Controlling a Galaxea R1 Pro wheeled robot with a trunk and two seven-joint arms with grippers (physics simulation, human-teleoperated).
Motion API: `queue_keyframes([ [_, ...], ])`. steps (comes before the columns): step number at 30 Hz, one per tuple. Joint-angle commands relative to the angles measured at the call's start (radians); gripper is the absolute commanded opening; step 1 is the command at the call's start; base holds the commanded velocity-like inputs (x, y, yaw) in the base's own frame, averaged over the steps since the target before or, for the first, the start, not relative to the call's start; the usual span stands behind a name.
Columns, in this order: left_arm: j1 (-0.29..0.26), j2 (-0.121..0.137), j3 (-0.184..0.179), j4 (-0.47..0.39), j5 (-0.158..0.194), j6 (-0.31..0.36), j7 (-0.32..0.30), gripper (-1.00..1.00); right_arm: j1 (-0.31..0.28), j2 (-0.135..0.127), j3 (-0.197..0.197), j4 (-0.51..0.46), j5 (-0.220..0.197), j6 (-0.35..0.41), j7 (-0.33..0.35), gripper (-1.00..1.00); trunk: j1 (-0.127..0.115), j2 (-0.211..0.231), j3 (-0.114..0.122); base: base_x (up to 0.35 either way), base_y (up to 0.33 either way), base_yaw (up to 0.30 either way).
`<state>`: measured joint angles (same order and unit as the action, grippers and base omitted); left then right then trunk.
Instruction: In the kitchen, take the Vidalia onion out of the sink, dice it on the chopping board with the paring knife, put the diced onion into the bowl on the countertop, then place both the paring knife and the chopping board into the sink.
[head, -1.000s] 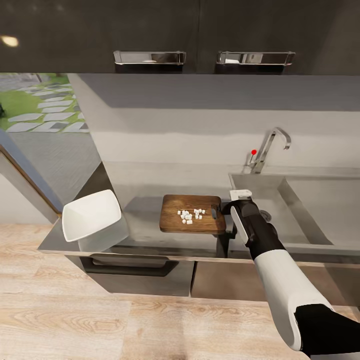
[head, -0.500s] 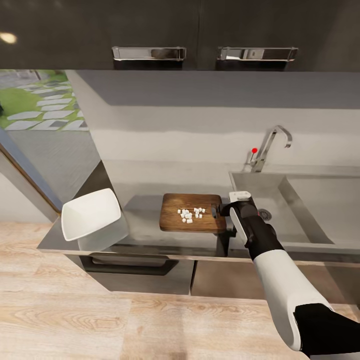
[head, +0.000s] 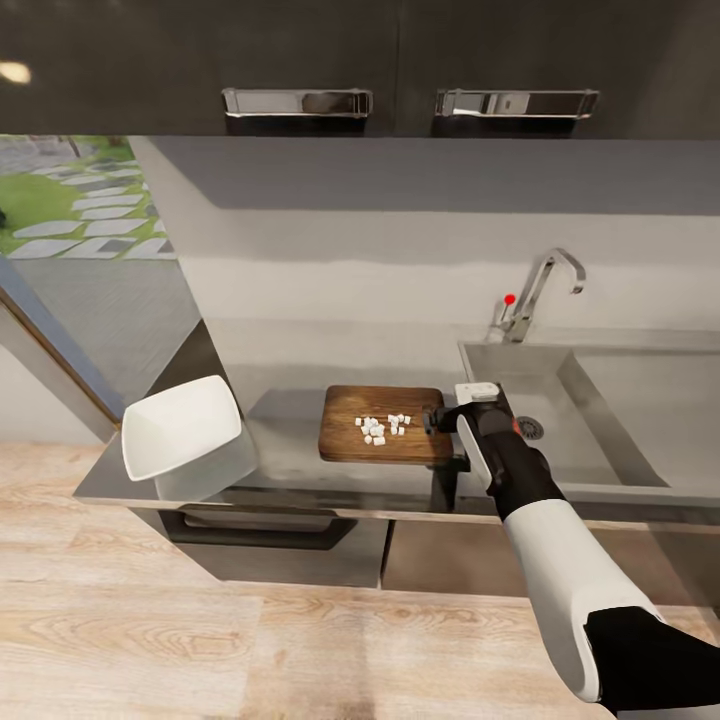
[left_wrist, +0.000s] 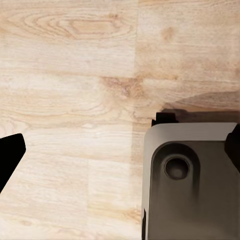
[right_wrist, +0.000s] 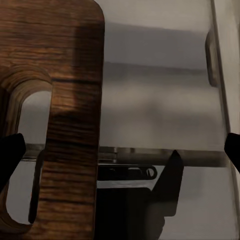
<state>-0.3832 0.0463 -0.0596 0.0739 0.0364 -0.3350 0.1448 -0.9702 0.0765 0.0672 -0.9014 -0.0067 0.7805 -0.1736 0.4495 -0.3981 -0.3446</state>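
The brown chopping board (head: 345, 440) lies on the steel countertop (head: 285, 445) just left of the sink (head: 585, 440), with a cluster of white diced onion (head: 378, 428) at its middle. My right gripper (head: 437, 420) hovers over the board's right short end. In the right wrist view the board (right_wrist: 75, 75) and its handle slot (right_wrist: 22, 150) lie under the right gripper (right_wrist: 120, 150), whose fingers are spread wide with nothing held. The white bowl (head: 180, 430) sits at the counter's left end. A small red spot (head: 516, 427) beside the drain could be the paring knife; I cannot tell. My left gripper (left_wrist: 120, 150) hangs open over the wooden floor.
The chrome tap (head: 535, 290) with its red knob (head: 509, 299) stands behind the sink. Dark wall cabinets with steel handles (head: 296, 102) hang above. A window (head: 70, 210) is at the left. The robot's grey base (left_wrist: 192, 180) lies below the left gripper.
My right gripper has edged slightly left onto the board's slotted end. The head camera has tilted a little, shifting the whole picture. Board, onion and bowl stay put.
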Motion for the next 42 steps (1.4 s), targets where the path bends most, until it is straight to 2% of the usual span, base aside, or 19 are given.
queue_keyframes([
  [1, -0.002, 0.0, -0.006, 0.004, 0.003, -0.007, 0.002, 1.0, -0.001, 0.0, 0.002, -0.001, -0.001, 0.005, -0.004, 1.0, 0.001, -0.002, -0.002, 0.0, 0.0, 0.0],
  [11, -0.002, 0.0, -0.006, 0.004, 0.003, -0.007, 0.002, 1.0, -0.001, 0.0, 0.002, -0.001, -0.001, 0.005, -0.004, 1.0, 0.001, -0.002, -0.004, 0.0, 0.0, 0.0],
  [24, -0.002, 0.0, -0.006, 0.004, 0.003, -0.007, 0.002, 1.0, -0.001, 0.001, 0.002, -0.001, -0.001, 0.005, -0.004, 1.0, 0.001, -0.002, -0.017, 0.0, 0.0, 0.0],
  [42, -0.002, 0.0, -0.006, 0.004, 0.003, -0.007, 0.002, 1.0, -0.001, 0.0, 0.004, 0.032, 0.002, 0.006, -0.003, 1.0, 0.001, -0.002, -0.018, 0.0, 0.0, 0.0],
])
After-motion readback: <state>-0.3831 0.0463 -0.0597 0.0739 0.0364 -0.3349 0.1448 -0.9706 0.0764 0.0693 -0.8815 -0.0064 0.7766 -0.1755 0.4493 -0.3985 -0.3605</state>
